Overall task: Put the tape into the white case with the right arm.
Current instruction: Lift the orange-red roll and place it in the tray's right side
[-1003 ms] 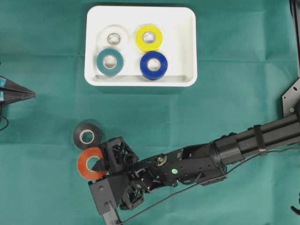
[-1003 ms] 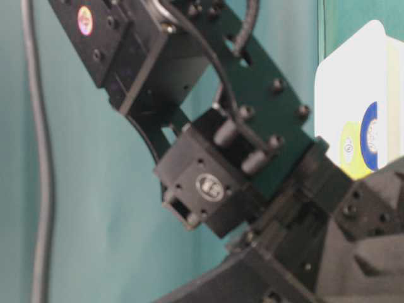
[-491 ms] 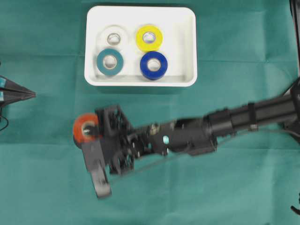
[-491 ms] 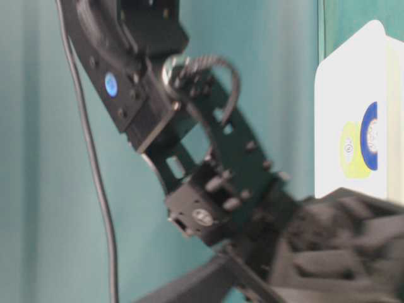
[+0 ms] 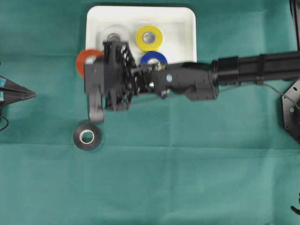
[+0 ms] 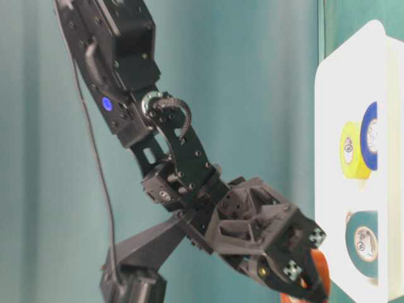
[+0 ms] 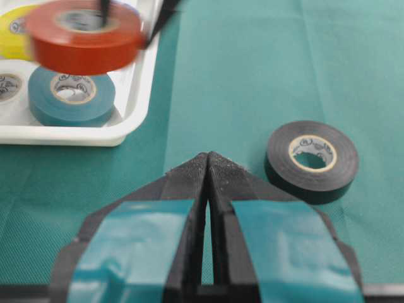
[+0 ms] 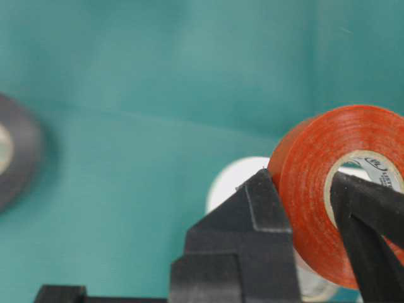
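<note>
My right gripper (image 5: pixel 92 63) is shut on an orange tape roll (image 5: pixel 86 58), one finger outside the roll and one through its hole. The roll (image 8: pixel 302 165) hangs in the air over the left edge of the white case (image 5: pixel 140 13), about half over the cloth. In the left wrist view the orange roll (image 7: pixel 85 38) hovers above the case's rim (image 7: pixel 136 95). A black tape roll (image 5: pixel 87 136) lies flat on the green cloth below the case. My left gripper (image 5: pixel 32 93) rests shut and empty at the far left.
White (image 5: pixel 112 33), yellow (image 5: pixel 149 37) and blue (image 5: pixel 153 58) rolls lie in the case, plus a teal one (image 7: pixel 69 95) that the right wrist hides from above. The right arm (image 5: pixel 243 70) stretches across the case's lower half. Green cloth covers the table.
The right arm has lifted the orange roll from beside the black roll and carried it to the left edge of the white case. The left gripper has not moved.
</note>
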Controlling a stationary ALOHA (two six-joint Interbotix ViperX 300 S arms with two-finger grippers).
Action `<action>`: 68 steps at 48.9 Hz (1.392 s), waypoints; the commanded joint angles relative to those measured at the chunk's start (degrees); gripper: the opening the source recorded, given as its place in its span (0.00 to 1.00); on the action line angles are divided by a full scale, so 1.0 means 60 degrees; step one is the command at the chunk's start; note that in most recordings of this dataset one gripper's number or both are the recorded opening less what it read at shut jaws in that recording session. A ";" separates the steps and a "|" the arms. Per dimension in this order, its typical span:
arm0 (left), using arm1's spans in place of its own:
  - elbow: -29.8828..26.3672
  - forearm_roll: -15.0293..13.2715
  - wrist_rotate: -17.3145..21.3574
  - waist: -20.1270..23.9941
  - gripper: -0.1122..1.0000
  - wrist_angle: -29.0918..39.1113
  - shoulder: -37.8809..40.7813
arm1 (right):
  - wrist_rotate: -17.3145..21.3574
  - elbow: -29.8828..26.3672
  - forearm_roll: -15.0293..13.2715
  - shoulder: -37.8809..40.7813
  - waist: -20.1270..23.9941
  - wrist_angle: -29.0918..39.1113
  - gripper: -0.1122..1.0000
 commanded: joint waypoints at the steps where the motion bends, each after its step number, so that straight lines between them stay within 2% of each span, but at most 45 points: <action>1: -0.0132 0.0000 0.0015 0.0015 0.10 -0.0073 0.0088 | 0.0029 -0.0103 -0.0015 -0.0483 -0.0293 -0.0322 0.12; 12: -0.0132 0.0000 0.0015 0.0015 0.10 -0.0088 0.0088 | 0.0044 -0.0029 -0.0029 -0.0483 -0.0981 -0.0483 0.12; 19: -0.0117 0.0000 0.0015 0.0015 0.10 -0.0088 0.0088 | 0.0044 0.0366 -0.0029 -0.0630 -0.1187 -0.0439 0.12; 27: -0.0132 0.0015 0.0015 0.0015 0.10 -0.0088 0.0088 | 0.0103 0.1450 -0.0015 -0.1362 -0.1436 -0.0557 0.12; 36: -0.0132 0.0000 0.0015 0.0015 0.10 -0.0088 0.0088 | 0.0117 0.3120 -0.0015 -0.2549 -0.1802 -0.1143 0.12; 51: -0.0132 0.0000 0.0015 0.0015 0.10 -0.0088 0.0088 | 0.0117 0.5464 0.0000 -0.3838 -0.2813 -0.2227 0.12; 59: -0.0132 0.0000 0.0015 0.0015 0.10 -0.0073 0.0088 | 0.0103 0.6138 -0.0015 -0.4116 -0.3032 -0.2534 0.12; 68: -0.0132 0.0000 0.0015 0.0015 0.10 -0.0088 0.0073 | 0.0088 0.6313 -0.0015 -0.4175 -0.3120 -0.2563 0.12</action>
